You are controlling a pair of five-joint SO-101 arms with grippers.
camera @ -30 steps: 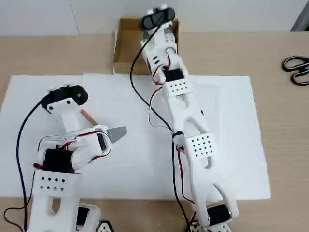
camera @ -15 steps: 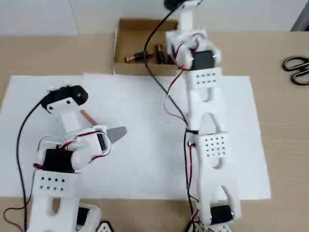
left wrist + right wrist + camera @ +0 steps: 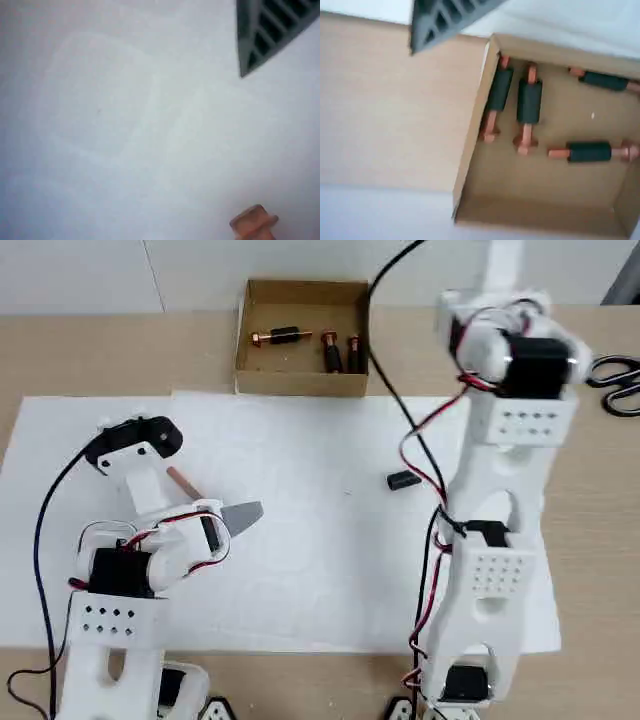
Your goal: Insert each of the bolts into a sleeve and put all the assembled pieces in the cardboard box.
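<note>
White arms — black servos, red-black cables

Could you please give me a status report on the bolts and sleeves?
Left gripper low over paper, bolt by it. Right gripper raised near box. Four assembled pieces in box; one sleeve loose on paper. Cable hangs close by sleeve.

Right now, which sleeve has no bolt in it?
The lone sleeve lying on the white paper. Those in the box each have a copper bolt through them.
</note>
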